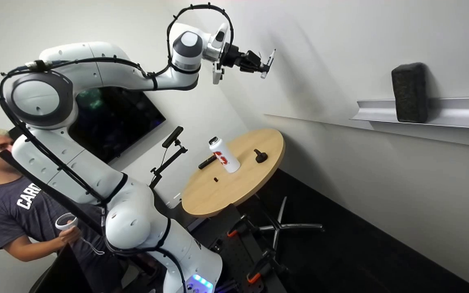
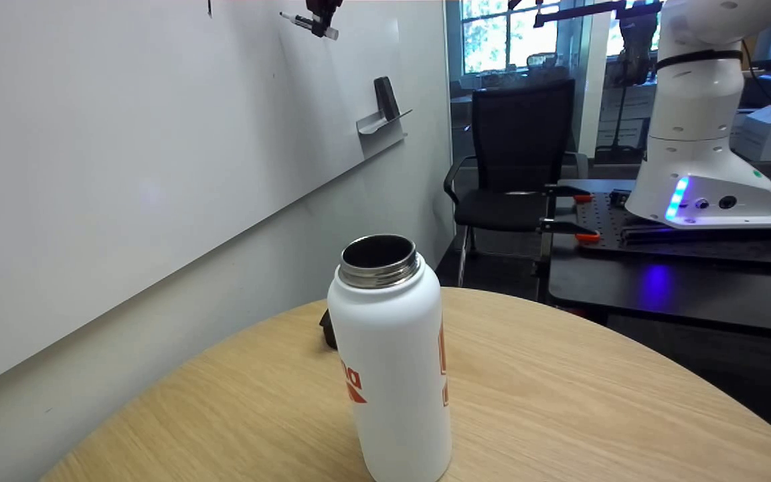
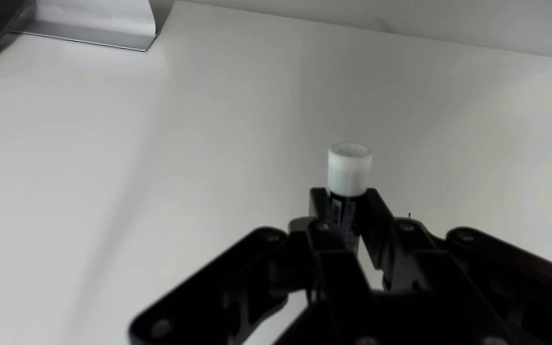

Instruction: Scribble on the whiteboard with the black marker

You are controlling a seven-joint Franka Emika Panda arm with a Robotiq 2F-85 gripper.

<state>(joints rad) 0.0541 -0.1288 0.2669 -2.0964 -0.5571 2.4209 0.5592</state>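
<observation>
"How does the tool (image 1: pixel 264 68) stand, in an exterior view?"
"Clamped on the black marker (image 1: pixel 271 59), which lies crosswise in its grip, tip (image 1: pixel 275 51) slanting up and rightward."
"And the whiteboard (image 1: pixel 340 57)?"
"Further right. Whether the tip touches it, I can't tell; scribbling, I'd judge, hinges on turning that tip boardward and pressing lightly."

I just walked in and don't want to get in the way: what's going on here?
A robot arm has its tool closed on a marker in front of the whiteboard. A man near the robot arm holds a white controller. An exterior view shows a short dark stroke on the whiteboard; whether the marker is touching the whiteboard now, I can't tell.
</observation>
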